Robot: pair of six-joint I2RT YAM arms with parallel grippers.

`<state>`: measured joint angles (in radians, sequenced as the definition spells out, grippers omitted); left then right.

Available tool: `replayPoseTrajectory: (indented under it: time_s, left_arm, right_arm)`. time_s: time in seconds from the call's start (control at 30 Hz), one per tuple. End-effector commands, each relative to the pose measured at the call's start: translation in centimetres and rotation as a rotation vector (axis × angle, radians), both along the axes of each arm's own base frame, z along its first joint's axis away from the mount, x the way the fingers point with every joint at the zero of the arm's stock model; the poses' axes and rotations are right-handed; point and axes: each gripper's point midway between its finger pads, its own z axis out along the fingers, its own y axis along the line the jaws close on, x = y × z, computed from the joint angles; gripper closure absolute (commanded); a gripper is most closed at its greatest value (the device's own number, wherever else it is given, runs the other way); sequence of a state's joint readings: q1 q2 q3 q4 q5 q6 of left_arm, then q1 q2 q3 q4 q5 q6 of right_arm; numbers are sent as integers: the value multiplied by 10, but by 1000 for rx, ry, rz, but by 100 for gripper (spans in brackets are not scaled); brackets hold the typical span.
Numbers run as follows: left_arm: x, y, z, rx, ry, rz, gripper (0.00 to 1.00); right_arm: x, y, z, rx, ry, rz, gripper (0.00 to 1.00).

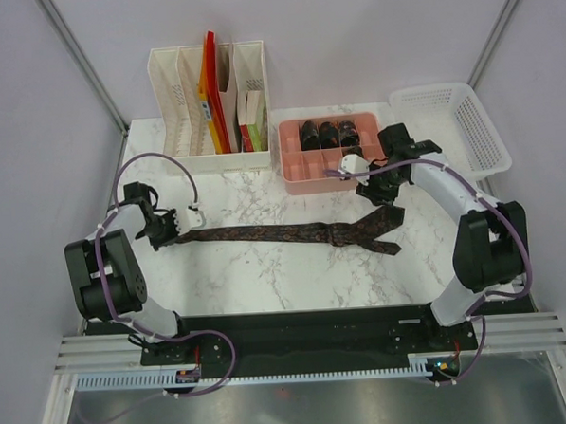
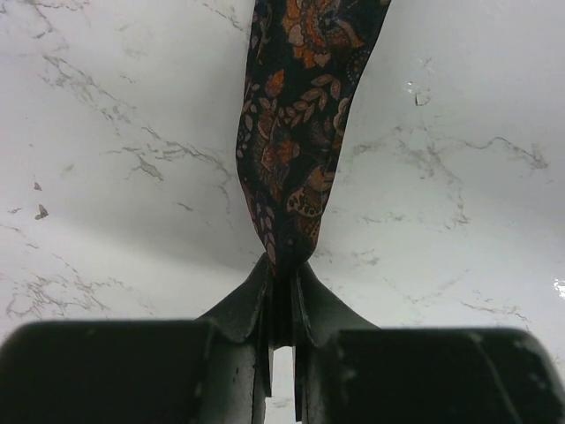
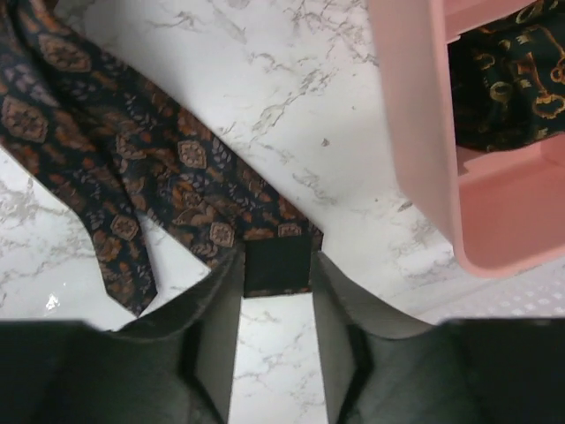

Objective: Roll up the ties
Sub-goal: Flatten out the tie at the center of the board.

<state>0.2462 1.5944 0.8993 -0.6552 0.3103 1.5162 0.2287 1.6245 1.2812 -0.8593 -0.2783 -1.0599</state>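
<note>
A: Item 1, necktie [image 1: 275, 234]?
B: Flat, mid-table, 9 to 3 o'clock. L gripper [image 2: 281, 274] pinches folded middle, prob. anchoring it taut. R gripper [image 3: 276, 254] parted, wide end below tips (not clamped).
A: Item 2, rolled ties [image 1: 326, 134]?
B: Four, pink tray [image 1: 301, 184], 12 o'clock.

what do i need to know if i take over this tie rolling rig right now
Grippers: the left gripper is shut on the folded middle of the unrolled tie. The right gripper is open, low over that tie's wide end, gripping nothing.
Things: the unrolled tie lies stretched across the marble table, doubled over. Four rolled ties sit in the compartments of the pink tray.
Done: four ties rolled and in the tray.
Left: roll this tie, then probably stow it in a free compartment.
</note>
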Motion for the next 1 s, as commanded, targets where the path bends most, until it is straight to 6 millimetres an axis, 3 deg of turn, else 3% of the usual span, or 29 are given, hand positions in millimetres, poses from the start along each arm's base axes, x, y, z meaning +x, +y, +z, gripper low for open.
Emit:
replayPoseTrajectory:
  time_s: [0.0,0.13,0.23,0.4,0.57,0.6,0.67,0.7,0.77,0.87,0.97]
  left_arm:
    - [1,-1,12,14,-40,-52,95]
    - [0,-2,14,6,-39,-35,95]
    - [0,-1,14,10,-36,-34,95]
    - [-2,-4,17,-2,-32,-43,95]
    - [-6,-15,24,-42,-44,-69,94]
    - [-8,-21,25,-50,-45,-82,94]
    - [-13,-32,24,-71,-40,-106,94]
    - [-14,-40,28,-76,-49,-130,94]
    - [-18,-53,27,-99,-37,-136,94]
    - [-23,-78,27,-133,-13,-169,94]
    - [-29,-97,25,-157,19,-186,94]
  right_arm:
    - [-16,17,-22,82,139,-27,63]
    - [-10,1,-58,-11,88,-71,75]
    - [-9,-17,-82,-87,58,-110,76]
    - [-32,-47,-110,-207,109,-143,76]
    - [-66,-105,-110,-288,179,-175,77]
    - [-88,-113,-112,-301,247,-172,76]
    - [-108,-127,-105,-310,282,-160,77]
    - [-130,-134,-101,-301,328,-170,76]
    - [-154,-143,-99,-297,364,-167,77]
    - [-161,-156,-90,-297,331,-194,80]
    - [-148,-176,-88,-302,316,-246,80]
